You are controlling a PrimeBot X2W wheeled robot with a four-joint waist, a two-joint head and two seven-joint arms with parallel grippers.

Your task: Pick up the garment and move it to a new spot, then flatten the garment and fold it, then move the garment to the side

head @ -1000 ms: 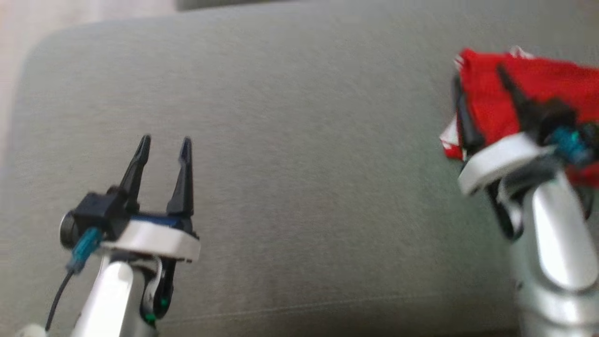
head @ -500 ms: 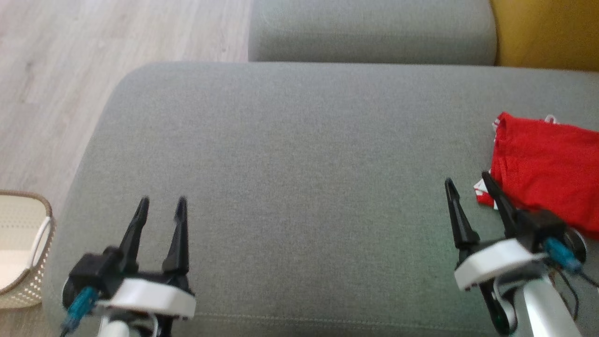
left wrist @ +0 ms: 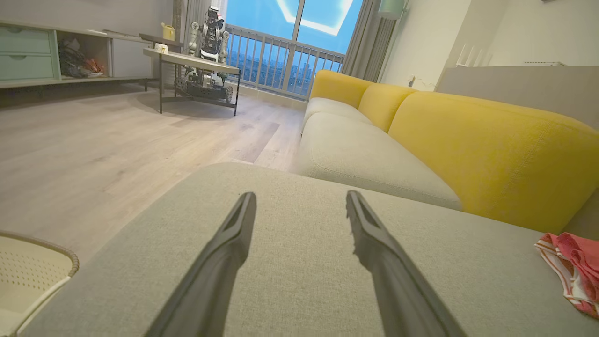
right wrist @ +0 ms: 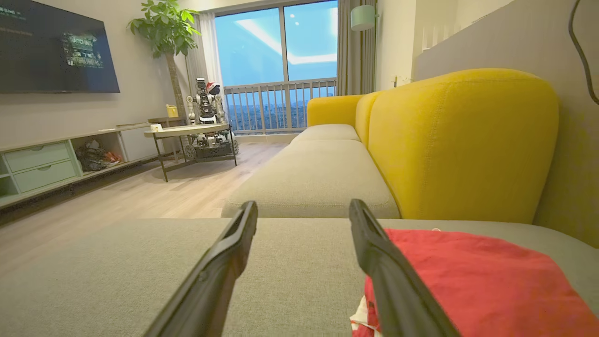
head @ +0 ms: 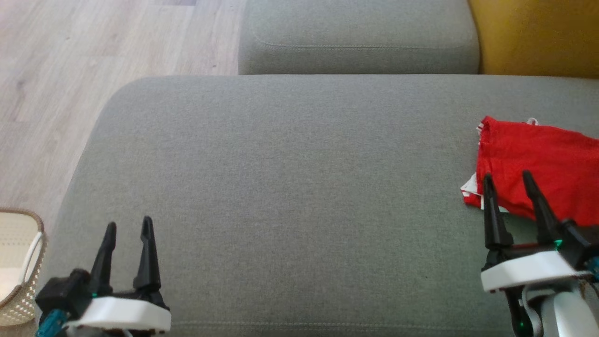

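Red garment (head: 538,164) lies at the right end of a grey sofa cushion (head: 290,187). Right end effector (head: 507,175), spread and empty, hovers at its near edge; left end effector (head: 129,221), spread too, is well apart. The cloth looks soft, light and floppy: pinch an edge

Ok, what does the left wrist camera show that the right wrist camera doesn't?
Left wrist view's own: a cream basket on the floor beside the grey cushion, at lower left, and the left gripper, open.
Right wrist view's own: a dark television on the wall, a potted plant next to it, and the right gripper, open.
Shared: the grey cushion, the yellow backrest, the red garment lying on the cushion, and the low table near the balcony window.
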